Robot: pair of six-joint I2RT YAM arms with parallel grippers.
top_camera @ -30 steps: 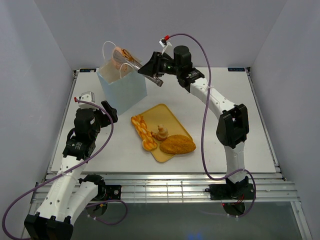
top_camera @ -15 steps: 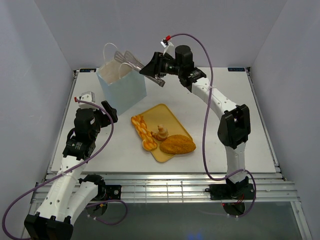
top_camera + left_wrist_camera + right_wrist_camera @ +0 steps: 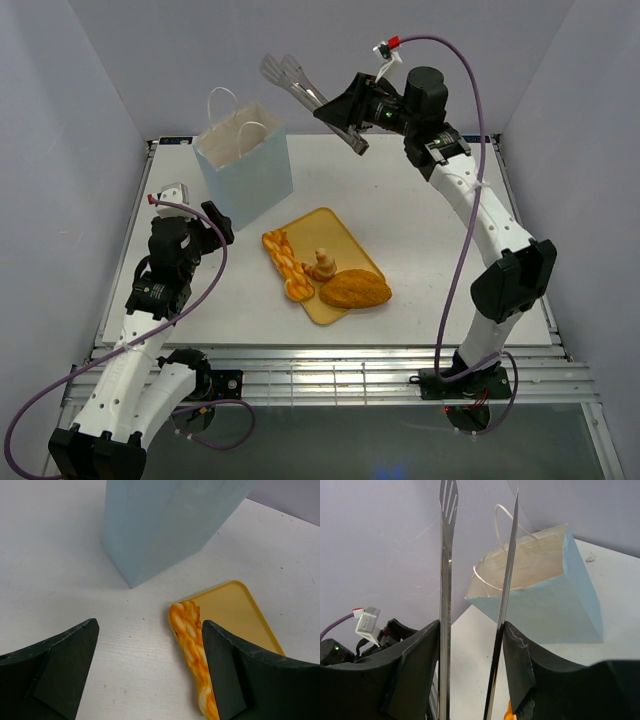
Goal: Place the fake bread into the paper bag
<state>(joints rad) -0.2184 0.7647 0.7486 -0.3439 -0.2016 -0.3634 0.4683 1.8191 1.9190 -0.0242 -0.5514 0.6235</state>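
- Top view: the right hand point(image 3: 345, 113) is up high over the far side of the tabletop point(image 3: 440, 260), clamped on the tongs point(image 3: 300, 88). The tong tips point up and to the left, and they hold nothing.
- The paper bag point(image 3: 245, 172) stands upright at the far left, mouth open, below and to the left of those tips and clear of them.
- Three bread pieces lie on the yellow tray point(image 3: 325, 225) mid-tabletop: the orange braid point(image 3: 281, 260), a small tan piece point(image 3: 320, 265) and the golden loaf point(image 3: 355, 290). All are well apart from the right hand.
- The left hand point(image 3: 218, 222) is held well above the tabletop, just beside the bag's near corner.
- Left wrist view: the left hand point(image 3: 150, 626) is spread wide with nothing between its fingers point(image 3: 60, 665). The bag's blue corner rises straight ahead, near but not touching. The braid lies ahead and to the right, by the right finger, overhanging the tray's left edge.
- Right wrist view: the right hand's fingers point(image 3: 517, 665) press both tong arms from outside. The arms run up nearly parallel with a narrow gap. The bag stands beyond them, white inside and cord handles showing; its bottom is hidden.
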